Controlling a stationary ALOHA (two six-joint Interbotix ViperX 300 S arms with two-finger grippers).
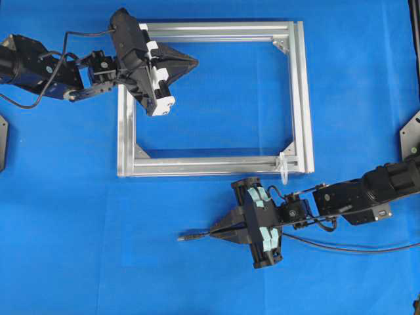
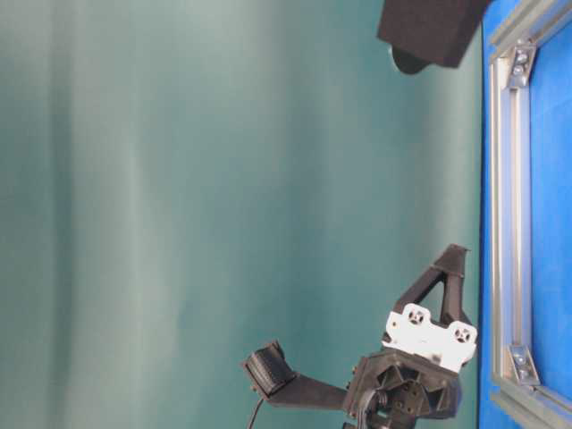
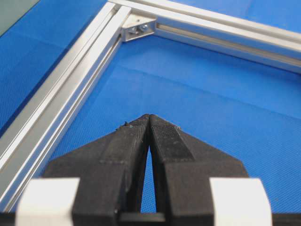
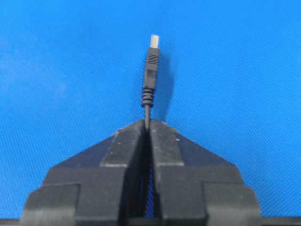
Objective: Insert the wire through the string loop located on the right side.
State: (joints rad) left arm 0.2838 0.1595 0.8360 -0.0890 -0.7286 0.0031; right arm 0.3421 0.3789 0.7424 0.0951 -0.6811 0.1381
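Observation:
The wire [image 1: 348,247] is a thin black cable running in from the right edge of the blue table. My right gripper [image 1: 213,230] is shut on the wire just behind its plug tip [image 4: 151,66], which sticks out to the left past the fingertips [image 1: 190,237]. The string loop [image 1: 283,167] is a small white ring hanging at the lower right corner of the silver frame [image 1: 302,92], up and to the right of the right gripper. My left gripper [image 1: 195,62] is shut on nothing and hovers inside the frame's upper left part [image 3: 149,116].
The silver frame lies flat on the blue table, with corner brackets [image 3: 137,30] inside its corners. A black mount [image 1: 411,136] sits at the right edge. In the table-level view the left arm [image 2: 420,349] stands beside the frame's bar [image 2: 511,206].

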